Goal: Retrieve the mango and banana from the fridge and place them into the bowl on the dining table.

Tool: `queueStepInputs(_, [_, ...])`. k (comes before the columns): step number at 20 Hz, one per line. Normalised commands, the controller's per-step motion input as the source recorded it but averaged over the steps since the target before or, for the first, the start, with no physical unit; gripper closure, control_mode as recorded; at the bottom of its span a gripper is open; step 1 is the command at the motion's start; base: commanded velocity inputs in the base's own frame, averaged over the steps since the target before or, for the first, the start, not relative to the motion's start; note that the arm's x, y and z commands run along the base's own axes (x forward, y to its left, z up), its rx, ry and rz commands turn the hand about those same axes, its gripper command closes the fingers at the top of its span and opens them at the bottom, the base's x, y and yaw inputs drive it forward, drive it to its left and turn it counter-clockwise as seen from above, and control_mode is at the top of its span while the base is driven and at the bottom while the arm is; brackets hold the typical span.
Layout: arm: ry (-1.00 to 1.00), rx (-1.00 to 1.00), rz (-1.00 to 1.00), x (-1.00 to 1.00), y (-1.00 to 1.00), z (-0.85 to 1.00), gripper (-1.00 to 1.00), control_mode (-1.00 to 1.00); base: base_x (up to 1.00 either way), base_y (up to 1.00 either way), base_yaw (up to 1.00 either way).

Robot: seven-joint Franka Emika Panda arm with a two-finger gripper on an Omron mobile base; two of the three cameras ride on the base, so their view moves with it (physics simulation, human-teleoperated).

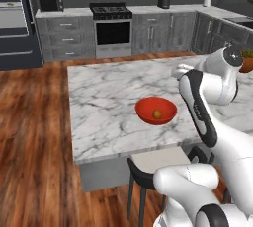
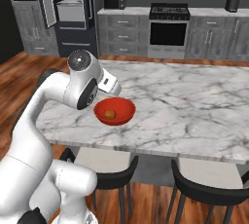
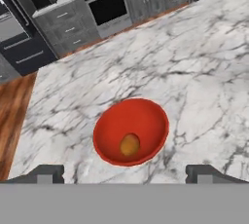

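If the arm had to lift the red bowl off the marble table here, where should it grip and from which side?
Likely on the rim of the bowl, coming from above with one finger inside and one outside. It is shallow, upright and too wide to span. Pick a stretch of rim away from the mango. The gripper is open.

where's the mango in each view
left base view: mango inside the red bowl, centre right.
right base view: same mango in the bowl, left of centre.
hand view: mango in the bowl, lower centre.
Shared landmark: the black oven.
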Motion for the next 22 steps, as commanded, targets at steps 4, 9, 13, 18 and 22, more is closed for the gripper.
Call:
queueStepInputs(4, [0.05, -0.03, 0.08, -1.0, 0.09, 0.65, -1.0, -1.0, 0.0, 0.0, 0.0])
queueStepInputs(9, [0.05, -0.07, 0.04, -0.88, 0.22, 0.18, -1.0, -1.0, 0.0, 0.0, 0.0])
queueStepInputs(13, [0.02, -0.06, 0.02, -0.68, 0.23, 0.0, -1.0, -1.0, 0.0, 0.0, 0.0])
queueStepInputs(18, [0.01, -0.01, 0.04, -0.36, 0.05, 0.0, -1.0, -1.0, 0.0, 0.0, 0.0])
queueStepInputs(22, [0.01, 0.0, 0.01, -0.07, 0.02, 0.0, -1.0, 1.0, -0.21, 0.14, 0.04])
